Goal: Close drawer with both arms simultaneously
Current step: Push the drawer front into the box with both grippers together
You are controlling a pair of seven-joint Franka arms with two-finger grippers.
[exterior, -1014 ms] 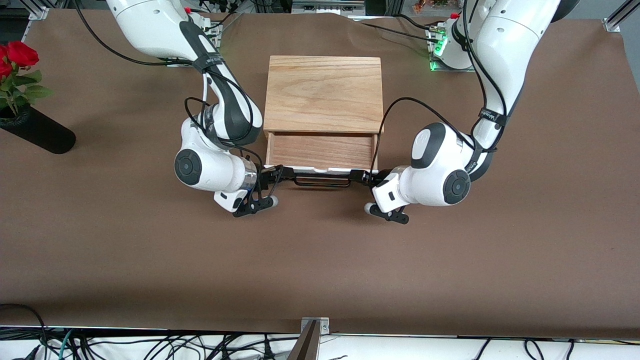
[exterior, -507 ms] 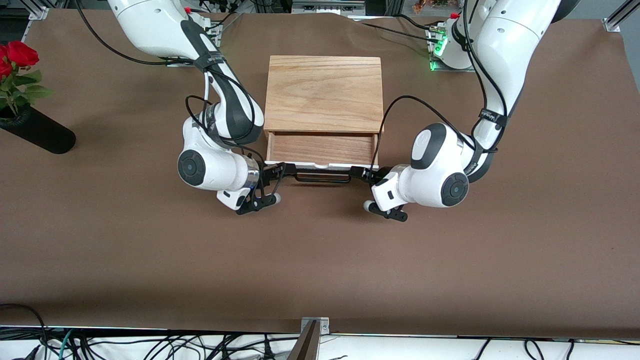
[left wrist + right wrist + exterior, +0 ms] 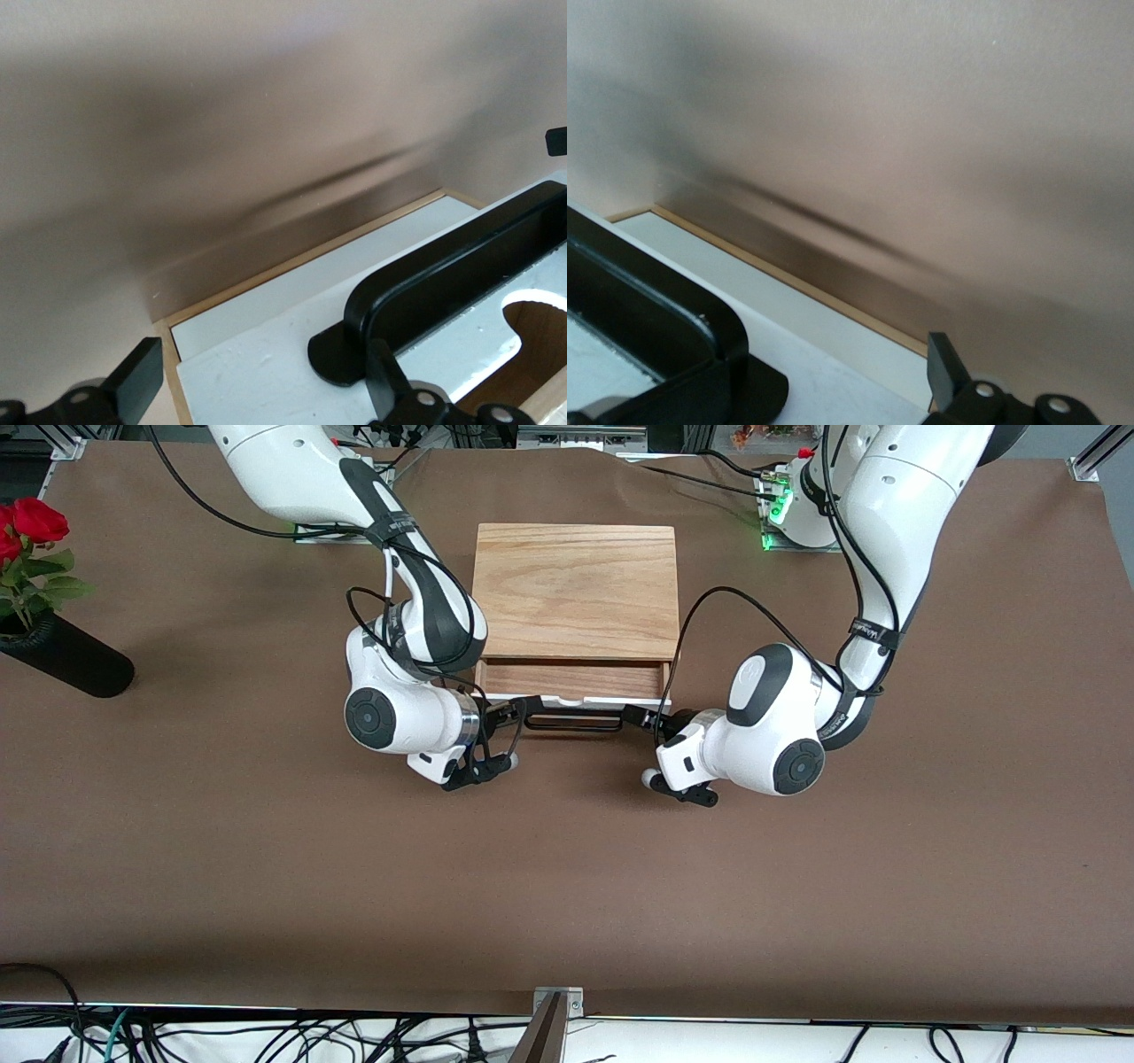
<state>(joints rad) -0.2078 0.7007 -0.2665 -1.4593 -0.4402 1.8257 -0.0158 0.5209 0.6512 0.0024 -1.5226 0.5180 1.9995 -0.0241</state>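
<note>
The drawer [image 3: 574, 680] stands partly out of the light oak casing [image 3: 576, 589], showing a narrow strip of its wood bottom. Its white front panel [image 3: 580, 701] carries the black bar handle [image 3: 571, 722]. My right gripper [image 3: 508, 710] is open against the panel's end toward the right arm. My left gripper [image 3: 640, 715] is open against the other end. In the left wrist view the fingers [image 3: 133, 390] straddle the panel [image 3: 266, 372] beside the handle [image 3: 443, 274]. In the right wrist view one finger [image 3: 948, 367] shows by the panel [image 3: 833, 354] and handle [image 3: 647, 301].
A black vase [image 3: 66, 657] with red roses [image 3: 31, 521] lies at the right arm's end of the table. The brown table top [image 3: 567, 868] stretches wide toward the front camera. Cables hang along the table's front edge.
Both grippers have moved toward the casing with the front panel, and the drawer has slid inward. Less of its wood bottom shows than one second ago.
</note>
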